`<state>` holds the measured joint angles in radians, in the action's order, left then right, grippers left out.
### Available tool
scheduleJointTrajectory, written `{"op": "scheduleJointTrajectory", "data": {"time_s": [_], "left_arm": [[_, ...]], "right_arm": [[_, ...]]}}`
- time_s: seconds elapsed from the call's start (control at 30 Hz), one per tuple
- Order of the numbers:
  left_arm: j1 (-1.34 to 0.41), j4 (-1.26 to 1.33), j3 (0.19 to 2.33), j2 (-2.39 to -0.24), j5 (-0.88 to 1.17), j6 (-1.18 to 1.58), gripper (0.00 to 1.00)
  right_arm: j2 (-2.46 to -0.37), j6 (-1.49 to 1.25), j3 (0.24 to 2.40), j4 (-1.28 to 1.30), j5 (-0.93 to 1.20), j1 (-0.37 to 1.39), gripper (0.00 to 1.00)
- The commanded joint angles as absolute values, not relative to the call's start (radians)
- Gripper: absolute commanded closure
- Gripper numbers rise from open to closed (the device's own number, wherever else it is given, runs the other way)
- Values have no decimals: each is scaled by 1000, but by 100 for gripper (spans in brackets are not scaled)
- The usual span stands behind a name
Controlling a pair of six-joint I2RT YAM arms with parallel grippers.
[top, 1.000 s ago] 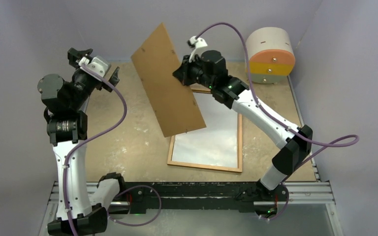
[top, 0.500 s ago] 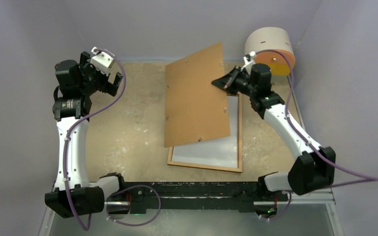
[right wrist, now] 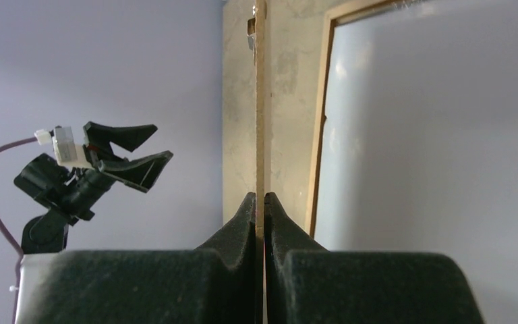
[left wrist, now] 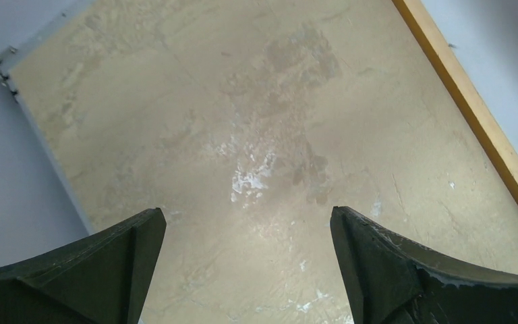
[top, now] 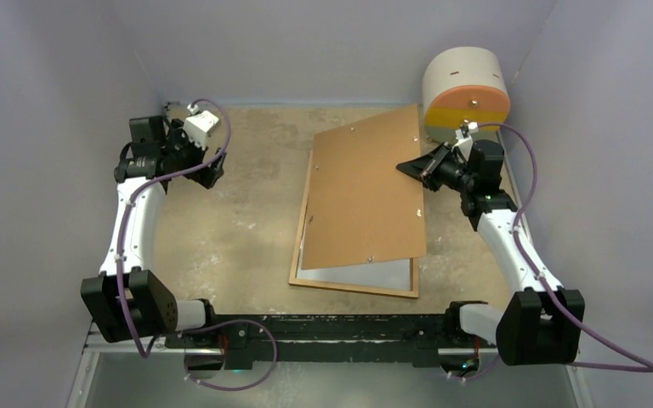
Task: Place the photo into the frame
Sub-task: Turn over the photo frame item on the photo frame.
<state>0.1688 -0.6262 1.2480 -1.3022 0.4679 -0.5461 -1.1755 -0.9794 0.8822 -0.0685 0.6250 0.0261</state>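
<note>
The orange-brown frame (top: 353,288) lies flat on the table right of centre. My right gripper (top: 417,167) is shut on the right edge of the plain brown backing board (top: 366,191), which lies slanted over most of the frame. In the right wrist view the board (right wrist: 260,101) is edge-on between my pads (right wrist: 260,202), next to the frame's edge (right wrist: 320,135). A pale glossy strip (top: 357,274) shows inside the frame; I cannot tell whether it is the photo or the pane. My left gripper (top: 211,168) is open and empty at the far left (left wrist: 246,270).
A round cream cabinet (top: 466,93) with orange and yellow drawer fronts stands at the back right, close behind my right wrist. Grey walls enclose the table on three sides. The frame's edge (left wrist: 472,115) crosses the left wrist view's upper right.
My right arm has swung right and lowered the board from raised and steep down to slanting low over the frame. My left arm has moved down toward the table, its gripper still open.
</note>
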Motion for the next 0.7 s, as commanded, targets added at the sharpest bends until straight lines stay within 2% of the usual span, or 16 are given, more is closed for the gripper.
{"op": "scheduleJointTrajectory", "data": {"time_s": [0.0,0.23,0.67], "left_arm": [[164,-666,1233,-1324,485,-600,0],[153,-666,1196,-1336,486,-601,0],[80,-649,1131,-1392,397,-591,0]], "right_arm": [[-1182,-986,862,-182,720,16,100],[-1254,-977,838,-245,741,12,100],[-1261,-967,743,-299,640,11,100]]}}
